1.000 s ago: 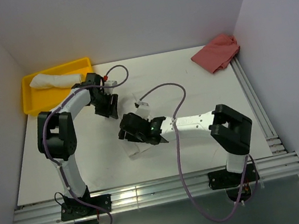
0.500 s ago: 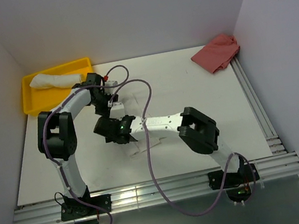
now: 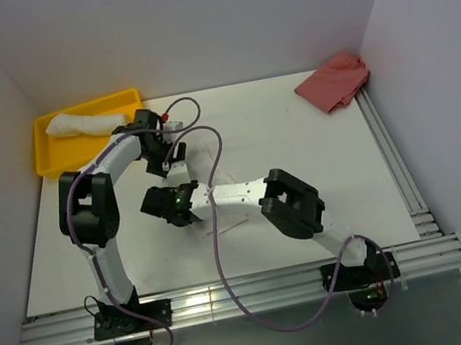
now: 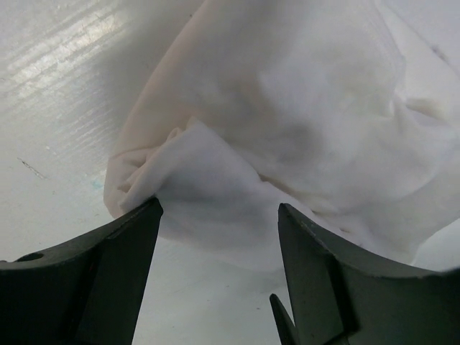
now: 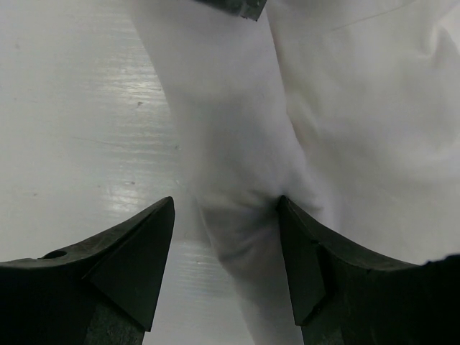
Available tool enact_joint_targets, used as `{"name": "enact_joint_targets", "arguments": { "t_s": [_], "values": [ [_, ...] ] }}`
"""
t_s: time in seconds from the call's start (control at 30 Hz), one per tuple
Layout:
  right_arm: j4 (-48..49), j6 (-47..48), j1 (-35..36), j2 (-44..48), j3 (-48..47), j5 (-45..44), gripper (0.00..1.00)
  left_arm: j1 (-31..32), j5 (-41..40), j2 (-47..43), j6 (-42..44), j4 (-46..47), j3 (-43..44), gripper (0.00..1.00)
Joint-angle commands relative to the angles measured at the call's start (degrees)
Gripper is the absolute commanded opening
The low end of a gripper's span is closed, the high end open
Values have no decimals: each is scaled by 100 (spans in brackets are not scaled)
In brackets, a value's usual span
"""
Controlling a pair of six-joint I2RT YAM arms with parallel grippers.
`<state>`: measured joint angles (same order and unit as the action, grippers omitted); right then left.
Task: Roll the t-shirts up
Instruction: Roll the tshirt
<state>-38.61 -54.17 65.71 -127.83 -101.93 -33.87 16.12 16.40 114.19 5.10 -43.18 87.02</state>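
So the whole setup sits in a plain white box, walls (image 3: 186, 19) on three sides, and a white table (image 3: 320, 174) fills most of the overhead view. Both arms are bolted at the near edge. The right arm (image 3: 243, 192) reaches way across to the left half of the table, and the left arm (image 3: 113, 162) bends in from its side, so the two wrists end up close together left of centre.

The loose t-shirt (image 4: 302, 108) lies right there on the table under the two wrists. It's white on white, so you can barely make it out from overhead, but both wrist cams are full of bunched, soft fabric.

At the far left corner there's a yellow tray (image 3: 47, 156) with a rolled t-shirt (image 3: 83, 122) lying in it. Over at the far right corner, against the wall, there's a crumpled red cloth (image 3: 333, 81), well apart from everything else.

The left gripper (image 4: 219, 208) has its jaws apart. A folded edge of the loose shirt sits just past the tips, touching the left one, not pinched.

The right gripper (image 5: 225, 205) is spread wide too. A long fold of the same shirt runs straight down the gap and reaches only the right finger. It doesn't look squeezed to me.
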Motion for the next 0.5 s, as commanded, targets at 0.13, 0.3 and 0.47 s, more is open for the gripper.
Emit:
{"name": "enact_joint_targets", "arguments": {
  "t_s": [0.13,0.3,0.47],
  "values": [
    [-1131,-102,29,-462,-213,-471,66,5,135,-116,61,-120,701,76],
    [-1245,-137,3,-550,-178,-428,53,-4,188,-274,43,-279,983,77],
    [-895,-260,-146,-331,313,-16,24,-39,302,-459,43,-358,975,76]
  ]
}}
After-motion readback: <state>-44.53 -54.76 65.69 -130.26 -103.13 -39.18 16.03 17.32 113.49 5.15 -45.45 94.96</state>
